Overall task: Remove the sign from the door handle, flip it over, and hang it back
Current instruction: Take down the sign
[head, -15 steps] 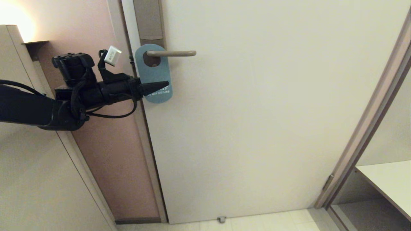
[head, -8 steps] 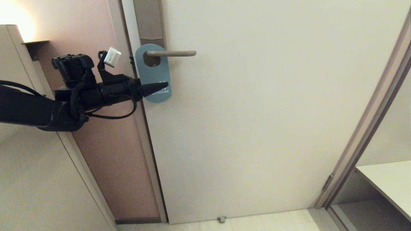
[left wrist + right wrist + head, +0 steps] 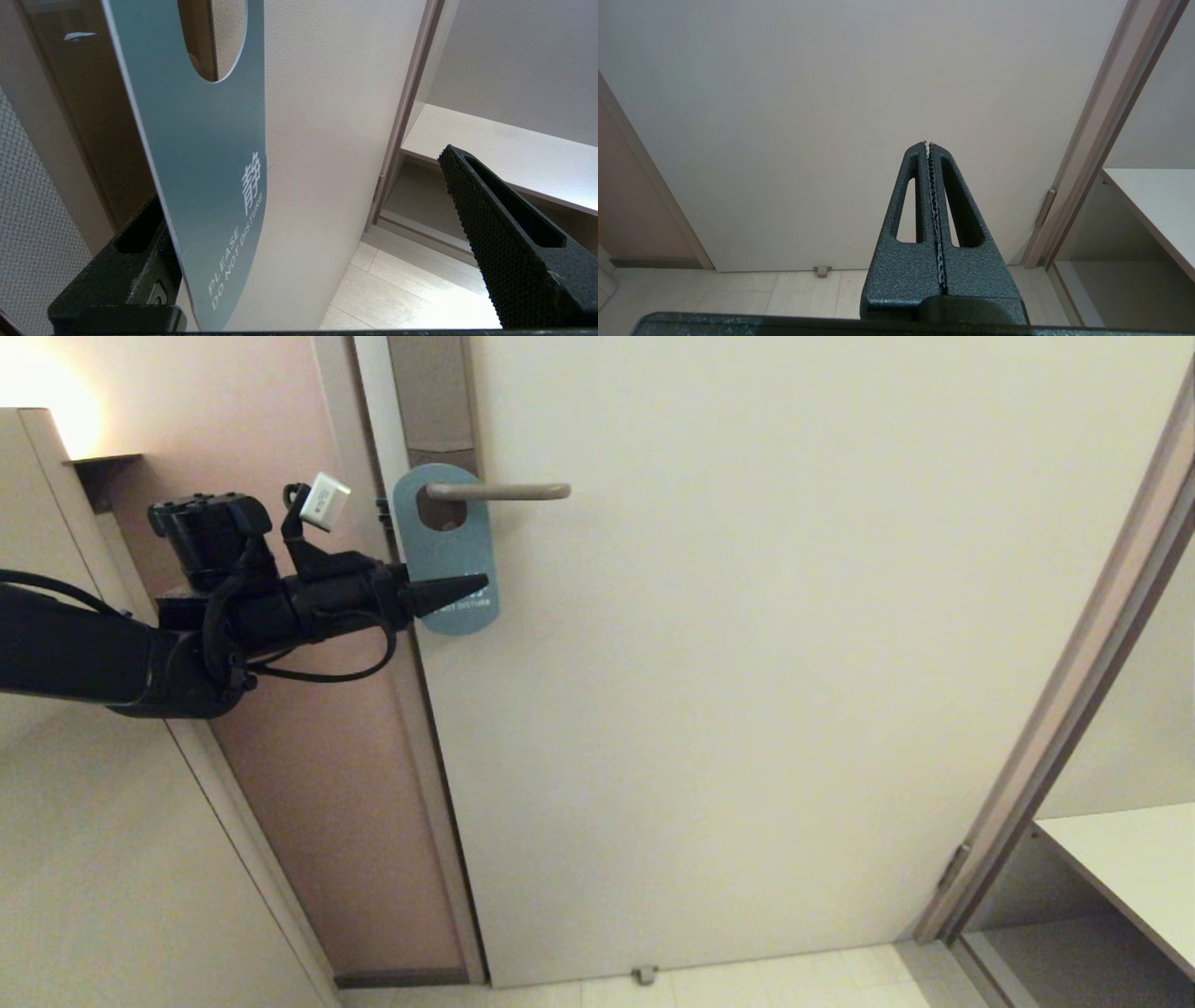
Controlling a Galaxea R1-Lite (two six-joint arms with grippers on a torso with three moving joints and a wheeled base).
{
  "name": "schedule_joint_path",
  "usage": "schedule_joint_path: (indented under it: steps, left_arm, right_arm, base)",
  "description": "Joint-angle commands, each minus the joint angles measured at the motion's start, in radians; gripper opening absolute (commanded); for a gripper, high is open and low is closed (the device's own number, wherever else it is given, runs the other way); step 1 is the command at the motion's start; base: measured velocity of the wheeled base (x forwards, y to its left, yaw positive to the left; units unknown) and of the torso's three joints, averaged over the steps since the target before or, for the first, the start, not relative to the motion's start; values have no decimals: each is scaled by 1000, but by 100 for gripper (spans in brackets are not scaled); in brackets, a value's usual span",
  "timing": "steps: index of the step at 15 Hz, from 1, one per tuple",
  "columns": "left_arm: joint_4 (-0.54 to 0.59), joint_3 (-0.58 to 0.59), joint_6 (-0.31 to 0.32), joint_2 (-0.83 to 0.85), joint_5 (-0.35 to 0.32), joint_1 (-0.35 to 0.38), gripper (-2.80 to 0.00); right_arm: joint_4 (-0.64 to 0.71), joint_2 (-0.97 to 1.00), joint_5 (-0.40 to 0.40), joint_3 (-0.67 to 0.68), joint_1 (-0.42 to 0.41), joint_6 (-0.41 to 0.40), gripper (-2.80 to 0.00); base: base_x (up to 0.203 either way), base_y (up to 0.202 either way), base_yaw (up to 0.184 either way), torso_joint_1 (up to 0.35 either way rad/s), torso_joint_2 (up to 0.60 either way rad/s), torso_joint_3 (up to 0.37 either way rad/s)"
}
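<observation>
sign (image 3: 201, 154) hangs between wide-open left claw (image 3: 303, 224) fingers.

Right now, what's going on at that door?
The left tool is open around the lower part of the blue sign, one finger behind the card and the other well out in front, not yet clamped. The sign hangs on the door handle, "do not disturb" side out. The right tool is shut and parked facing the door.
</observation>
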Motion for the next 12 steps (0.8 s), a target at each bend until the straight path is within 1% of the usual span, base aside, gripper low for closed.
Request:
schedule_joint_path:
  steps: [1,3,4,12]
  left_arm:
    - [-5,0,-1,-3,-6,0,0]
    - [-5,-1,-3,-3,-6,0,0]
    - [-5,-1,-4,-1,-6,0,-280]
    - [-5,-1,-3,-12,-4,1,-280]
  right_arm:
    - [0,0,0,0,0,0,-280]
    - [0,0,0,0,0,0,-280]
    - [0,0,0,0,0,0,-280]
    - [0,0,0,0,0,0,-280]
  base:
    - [0,0,0,0,0,0]
    - [0,0,0,0,0,0]
    - [0,0,0,0,0,0]
    - [0,0,0,0,0,0]
